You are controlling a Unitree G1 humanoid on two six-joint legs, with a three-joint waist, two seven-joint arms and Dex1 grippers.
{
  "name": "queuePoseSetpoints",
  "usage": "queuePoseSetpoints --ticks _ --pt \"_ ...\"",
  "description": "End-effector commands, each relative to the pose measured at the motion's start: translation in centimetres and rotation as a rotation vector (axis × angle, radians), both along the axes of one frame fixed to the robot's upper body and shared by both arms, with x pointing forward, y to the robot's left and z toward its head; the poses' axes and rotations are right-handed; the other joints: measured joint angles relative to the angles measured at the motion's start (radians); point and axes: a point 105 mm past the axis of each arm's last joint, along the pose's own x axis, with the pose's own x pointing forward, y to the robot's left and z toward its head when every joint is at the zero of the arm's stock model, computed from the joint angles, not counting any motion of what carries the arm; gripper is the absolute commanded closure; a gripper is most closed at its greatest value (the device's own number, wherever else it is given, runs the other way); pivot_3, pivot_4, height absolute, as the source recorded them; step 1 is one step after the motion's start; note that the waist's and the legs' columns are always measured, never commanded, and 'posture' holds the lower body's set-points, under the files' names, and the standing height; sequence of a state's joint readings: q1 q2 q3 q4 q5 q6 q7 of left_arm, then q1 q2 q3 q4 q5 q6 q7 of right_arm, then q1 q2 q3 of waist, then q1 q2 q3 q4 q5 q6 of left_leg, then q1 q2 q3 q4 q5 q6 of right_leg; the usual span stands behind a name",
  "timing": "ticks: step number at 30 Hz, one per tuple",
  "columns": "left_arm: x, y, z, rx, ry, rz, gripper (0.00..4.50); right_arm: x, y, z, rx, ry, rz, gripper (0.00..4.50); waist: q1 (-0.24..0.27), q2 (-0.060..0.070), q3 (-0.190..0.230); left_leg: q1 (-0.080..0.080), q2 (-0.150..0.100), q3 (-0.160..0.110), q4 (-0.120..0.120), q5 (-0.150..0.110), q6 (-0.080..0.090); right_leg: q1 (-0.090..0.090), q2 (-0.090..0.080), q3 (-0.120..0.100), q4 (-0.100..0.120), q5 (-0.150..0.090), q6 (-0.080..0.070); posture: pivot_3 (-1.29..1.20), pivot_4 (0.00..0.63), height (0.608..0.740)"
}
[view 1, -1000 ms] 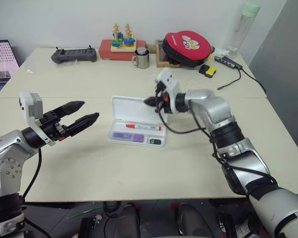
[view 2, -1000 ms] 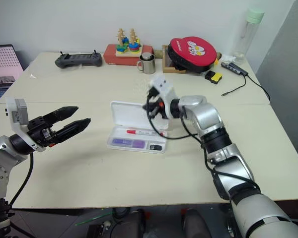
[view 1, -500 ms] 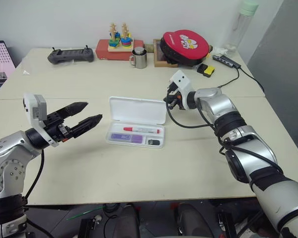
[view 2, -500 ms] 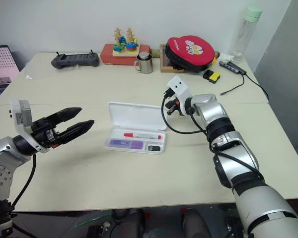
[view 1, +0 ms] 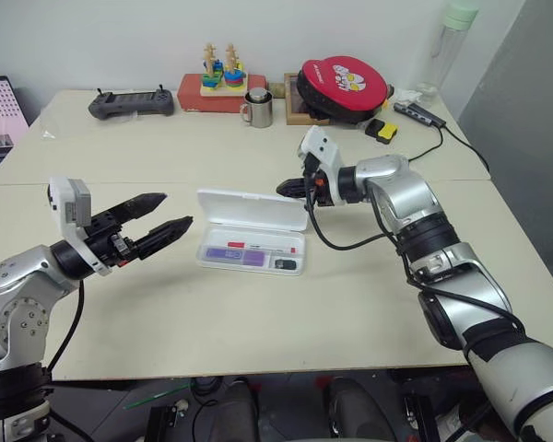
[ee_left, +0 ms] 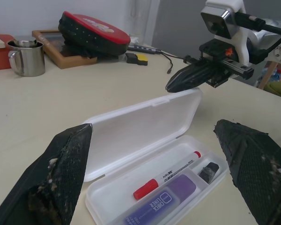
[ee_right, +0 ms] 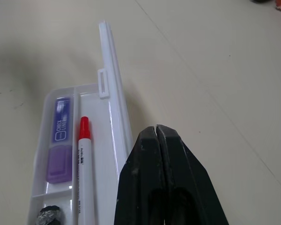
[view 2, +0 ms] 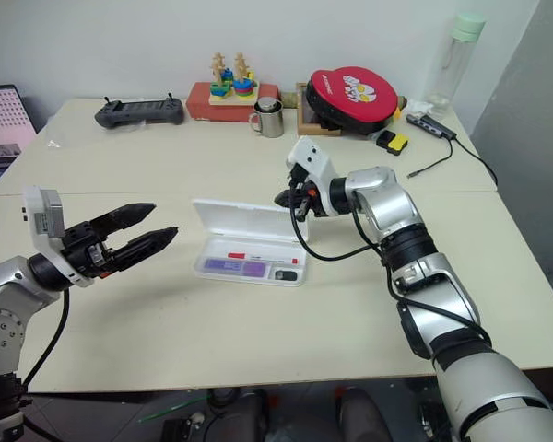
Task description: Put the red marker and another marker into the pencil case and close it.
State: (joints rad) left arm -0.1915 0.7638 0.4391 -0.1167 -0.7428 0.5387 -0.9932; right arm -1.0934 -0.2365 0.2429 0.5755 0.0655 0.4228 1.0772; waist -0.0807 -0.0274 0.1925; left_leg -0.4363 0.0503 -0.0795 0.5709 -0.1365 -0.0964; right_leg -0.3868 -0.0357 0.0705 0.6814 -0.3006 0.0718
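The white pencil case (view 1: 219,262) lies open in the middle of the table, its lid (view 1: 249,210) tilted up from the far side. In its tray lie the red marker (view 1: 258,247) and, nearer me, the other marker, a purple highlighter (view 1: 240,257). A small dark thing sits in the tray's end compartment. My right gripper (view 1: 284,191) is shut and empty, its tips just behind the lid's right upper edge; I cannot tell whether they touch. In the right wrist view the shut fingertips (ee_right: 155,131) sit beside the lid's rim (ee_right: 113,108). My left gripper (view 1: 161,214) hovers open left of the case.
Along the table's far edge stand a black controller (view 1: 132,101), a stacking toy on a red box (view 1: 219,81), a metal mug (view 1: 258,109), a red round pouch (view 1: 346,85), a yellow-black block (view 1: 383,131) with a cable, and a bottle (view 1: 453,37).
My right gripper pulled away to the right of the lid, then came back to its far upper edge. The lid stands a little nearer shut. The left gripper has stayed put.
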Motion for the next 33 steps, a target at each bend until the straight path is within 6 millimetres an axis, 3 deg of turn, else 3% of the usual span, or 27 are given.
queuePoseSetpoints --ticks 1,8,15,18,20,25,29,31,33 --pt "-0.3 -0.4 0.9 0.04 -0.031 -0.018 0.0 -1.4 0.6 -1.6 -0.089 -0.009 0.062 4.48 0.0 0.0 0.0 0.0 0.0 0.0 0.0 0.0 0.0 0.0 0.0 0.0 0.0 0.0 0.0 0.0 0.15 0.74" --pt "-1.2 -0.8 -0.3 0.089 0.025 -0.055 0.0 -3.8 1.4 -5.6 -0.177 0.029 0.109 4.48 0.0 0.0 0.0 0.0 0.0 0.0 0.0 0.0 0.0 0.0 0.0 0.0 0.0 0.0 0.0 0.0 0.15 0.74" --pt "-1.2 -0.8 -1.2 0.127 0.058 -0.058 0.0 -3.9 1.0 -9.7 -0.249 0.09 0.019 4.48 -0.001 -0.001 -0.001 0.002 0.0 0.0 0.001 0.0 0.0 0.002 0.0 0.0 0.0 0.0 0.001 0.0 0.15 0.74" --pt "-1.1 -0.8 -1.6 0.154 0.076 -0.06 0.0 -3.7 0.2 -10.4 -0.261 0.1 -0.022 4.48 -0.001 -0.001 -0.001 0.004 0.0 0.0 0.001 0.0 0.0 0.003 0.0 0.0 0.0 0.0 0.002 0.0 0.15 0.74" --pt "-1.2 -0.8 -2.1 0.173 0.093 -0.063 0.0 -3.7 -0.1 -10.1 -0.231 0.105 -0.033 4.48 -0.001 -0.001 -0.002 0.005 0.0 0.0 0.001 0.0 0.0 0.003 0.0 0.0 0.0 -0.001 0.002 0.0 0.15 0.74" --pt "-0.1 -0.4 -2.2 0.177 0.086 -0.008 0.0 -3.8 0.3 -6.6 -0.016 0.113 -0.032 4.48 0.0 -0.002 -0.002 0.005 0.0 0.0 0.002 0.0 0.0 0.004 0.0 0.0 0.0 0.0 0.002 0.0 0.15 0.74" --pt "2.8 0.8 -1.9 0.107 0.056 0.183 0.0 -3.4 -3.1 -2.4 0.208 0.049 -0.129 3.83 0.022 -0.001 -0.001 0.003 0.0 -0.001 0.002 0.0 0.0 0.004 0.0 0.0 0.0 0.0 0.002 0.0 0.15 0.74" --pt "4.1 1.8 -2.3 0.108 0.048 0.282 0.0 -2.9 -5.0 -1.4 0.255 -0.003 -0.216 3.36 0.029 -0.001 -0.001 0.002 0.0 0.0 0.002 0.0 0.0 0.003 0.0 0.0 -0.001 0.0 0.002 0.0 0.15 0.74" --pt "4.5 2.1 -2.5 0.114 0.045 0.312 0.0 -2.7 -5.6 -1.1 0.268 -0.025 -0.251 2.79 0.03 -0.001 -0.001 0.002 0.0 0.0 0.002 0.0 0.0 0.003 0.0 0.0 -0.001 0.0 0.001 0.0 0.15 0.74"
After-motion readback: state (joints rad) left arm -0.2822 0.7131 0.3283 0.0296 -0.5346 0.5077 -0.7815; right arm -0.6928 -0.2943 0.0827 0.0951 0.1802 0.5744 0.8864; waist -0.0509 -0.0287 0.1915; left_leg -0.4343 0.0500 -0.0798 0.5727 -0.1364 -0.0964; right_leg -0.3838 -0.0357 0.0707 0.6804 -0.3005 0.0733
